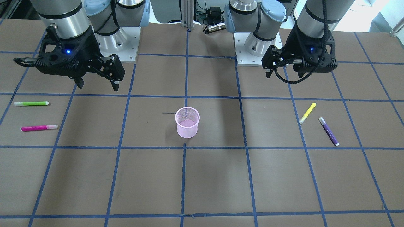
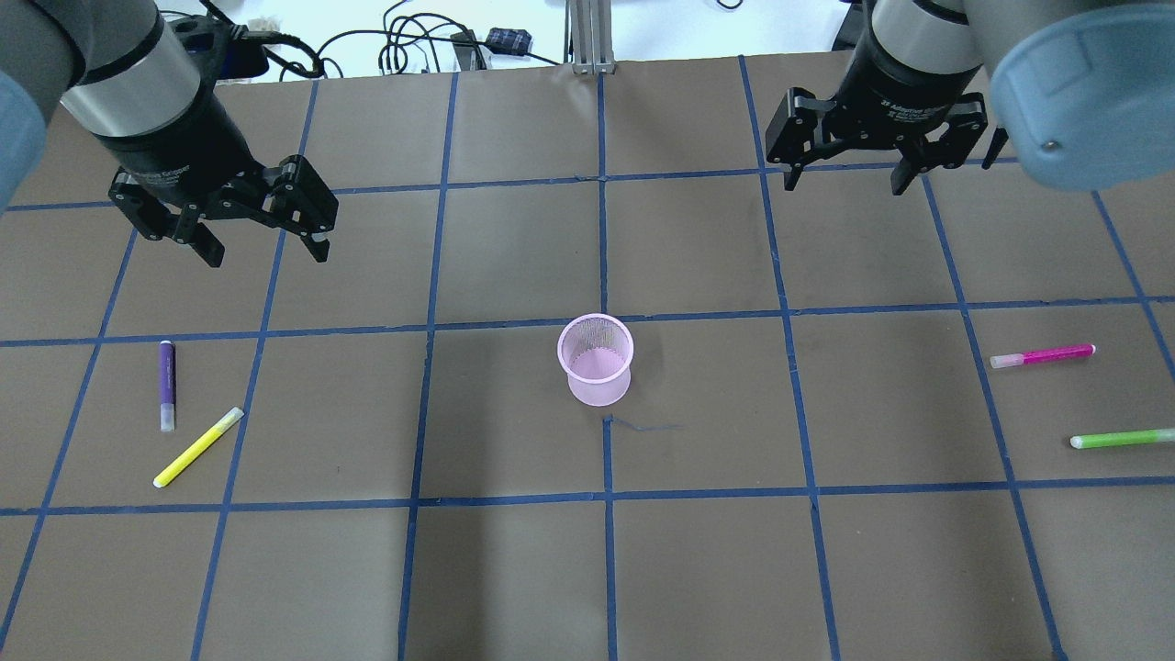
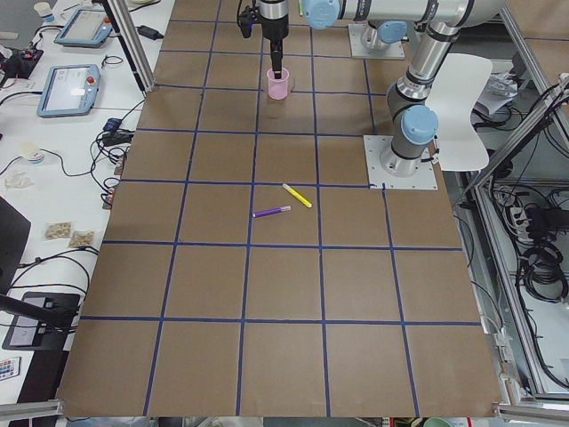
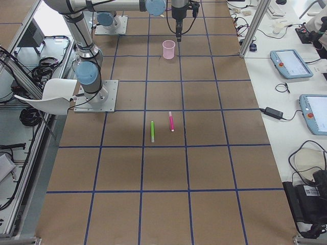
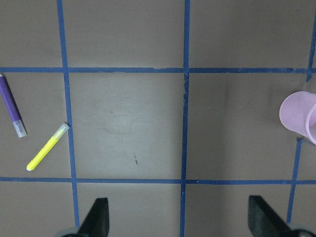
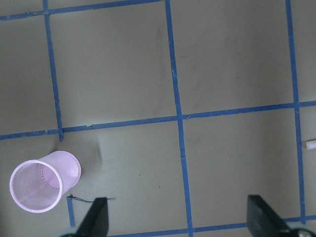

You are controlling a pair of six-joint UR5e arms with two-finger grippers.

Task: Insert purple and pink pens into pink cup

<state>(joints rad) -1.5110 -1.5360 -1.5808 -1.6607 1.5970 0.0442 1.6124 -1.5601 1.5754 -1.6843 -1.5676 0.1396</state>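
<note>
The pink mesh cup (image 2: pixel 597 361) stands upright and empty at the table's middle. The purple pen (image 2: pixel 166 386) lies flat on the left side; it also shows in the left wrist view (image 5: pixel 11 104). The pink pen (image 2: pixel 1043 355) lies flat on the right side; only its white tip (image 6: pixel 311 144) shows in the right wrist view. My left gripper (image 2: pixel 264 255) hovers open and empty, behind and to the right of the purple pen. My right gripper (image 2: pixel 846 184) hovers open and empty, behind and to the left of the pink pen.
A yellow pen (image 2: pixel 198 447) lies close beside the purple pen, on its right. A green pen (image 2: pixel 1122 439) lies nearer me than the pink pen, by the right edge. Blue tape lines grid the brown table (image 2: pixel 514 569).
</note>
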